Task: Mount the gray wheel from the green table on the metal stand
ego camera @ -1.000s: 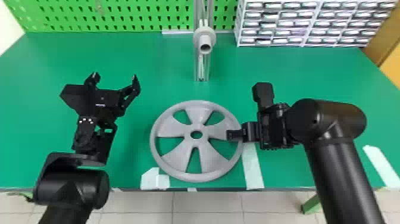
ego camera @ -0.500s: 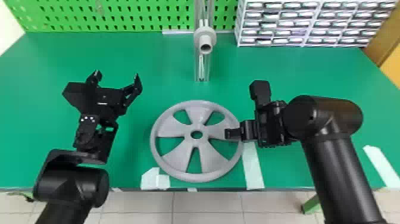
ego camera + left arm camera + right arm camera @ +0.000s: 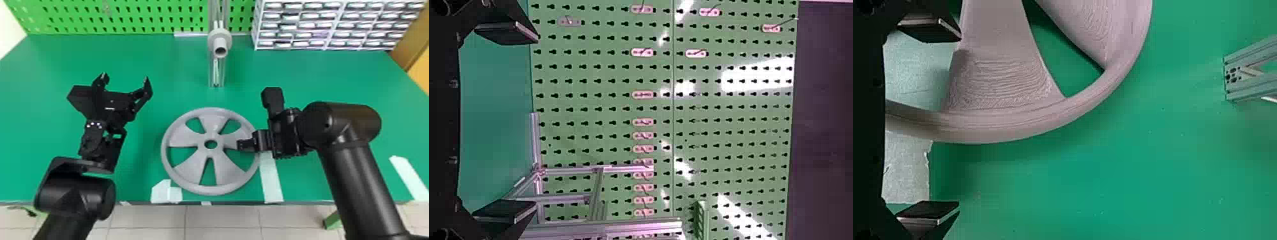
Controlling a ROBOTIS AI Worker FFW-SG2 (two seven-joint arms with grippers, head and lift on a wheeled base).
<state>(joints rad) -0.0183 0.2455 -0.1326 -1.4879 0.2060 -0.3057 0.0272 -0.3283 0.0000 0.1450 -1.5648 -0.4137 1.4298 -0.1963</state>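
Pictured with metal stand cropped at head view's top edge, gray wheel partly hidden by right gripper.

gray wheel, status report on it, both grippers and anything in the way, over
Gray wheel lying on green table, off metal stand. Left gripper open, left of wheel. Right gripper open, one finger over wheel, possibly in the way.

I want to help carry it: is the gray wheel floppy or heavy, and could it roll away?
The gray wheel is probably stiff, as its rim looks thick and solid. Big gaps between its spokes may make it light for its size. Lying flat on the green table, it likely won't roll.
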